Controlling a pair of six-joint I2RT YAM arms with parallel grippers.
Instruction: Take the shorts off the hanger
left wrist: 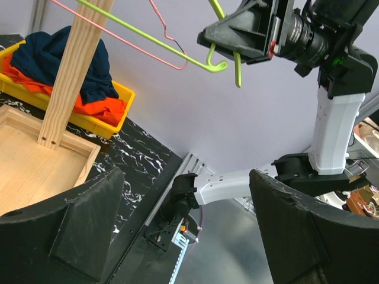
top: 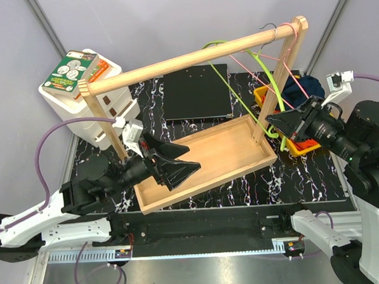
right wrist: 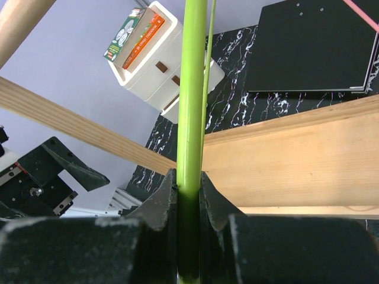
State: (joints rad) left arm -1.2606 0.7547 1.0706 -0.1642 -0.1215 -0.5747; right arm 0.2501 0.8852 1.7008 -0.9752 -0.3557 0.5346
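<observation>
A black, white-veined desk carried a shallow wooden tray set at a slant. A wooden rack stood over the tray, 1 long crossbar joining 2 uprights. The right upright was planted inside the tray at the middle of its right end. Behind the tray lay a flat black slab, like a closed laptop. At the far left stood a white drawer unit with brown handles. On its top lay a green printed box with an orange book under it. A yellow bin sat on the desk just beside the tray, near the right upright.
</observation>
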